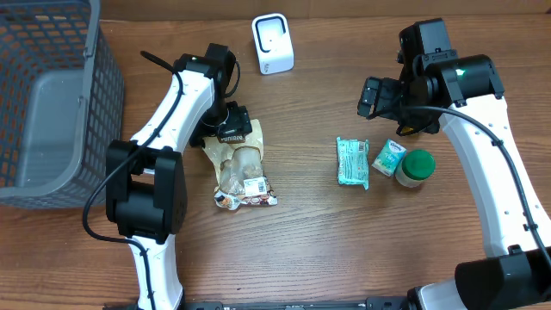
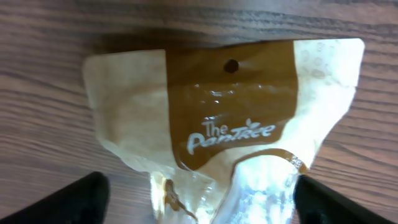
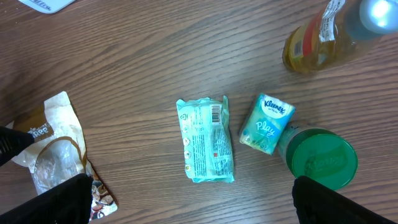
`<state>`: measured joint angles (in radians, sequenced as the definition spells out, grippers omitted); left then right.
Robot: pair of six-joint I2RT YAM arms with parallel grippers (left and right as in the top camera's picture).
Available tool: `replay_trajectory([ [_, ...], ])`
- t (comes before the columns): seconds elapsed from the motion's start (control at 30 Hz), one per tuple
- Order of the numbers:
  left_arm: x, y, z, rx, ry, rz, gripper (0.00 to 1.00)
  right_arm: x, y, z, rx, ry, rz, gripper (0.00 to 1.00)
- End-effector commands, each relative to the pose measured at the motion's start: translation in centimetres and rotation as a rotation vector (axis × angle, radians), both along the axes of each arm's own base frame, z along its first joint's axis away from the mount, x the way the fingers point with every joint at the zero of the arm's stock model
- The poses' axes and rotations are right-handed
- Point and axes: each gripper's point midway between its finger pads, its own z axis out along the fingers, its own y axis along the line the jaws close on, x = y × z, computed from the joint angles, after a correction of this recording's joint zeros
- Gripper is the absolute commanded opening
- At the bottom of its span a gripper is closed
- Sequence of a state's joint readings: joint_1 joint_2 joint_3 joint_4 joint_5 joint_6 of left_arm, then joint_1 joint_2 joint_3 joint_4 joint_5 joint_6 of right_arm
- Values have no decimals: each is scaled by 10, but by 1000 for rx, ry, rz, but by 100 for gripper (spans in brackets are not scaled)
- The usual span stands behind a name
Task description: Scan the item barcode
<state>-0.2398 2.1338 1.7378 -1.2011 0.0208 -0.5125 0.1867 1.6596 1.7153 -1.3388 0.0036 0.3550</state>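
Pincer on the left arm [image 2: 196, 198] stands open over the brown snack pouch [image 2: 230, 124], lying flat on the wooden surface [image 1: 327, 250] near the white scanner [image 1: 272, 43]. Pincer on the right arm [image 3: 189, 196] is open, empty.

The white-shelled left arm [image 1: 168, 112] and right arm [image 1: 486, 155] have black joints. Thin black cables [image 1: 87, 213] run along both; a green light [image 1: 462, 71] marks the right
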Motion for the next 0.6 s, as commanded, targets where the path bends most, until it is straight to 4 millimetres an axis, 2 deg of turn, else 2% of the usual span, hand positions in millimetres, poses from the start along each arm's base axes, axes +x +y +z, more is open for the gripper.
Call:
replay_trajectory([
  [0.0, -6, 9, -7, 40, 16, -8, 100, 0, 1, 7, 5, -23, 7, 100],
  [0.23, -9, 8, -29, 27, 11, -4, 98, 0, 1, 7, 5, -22, 7, 100],
  [0.57, -14, 8, -52, 20, -1, -4, 85, 0, 1, 7, 5, -22, 7, 100],
])
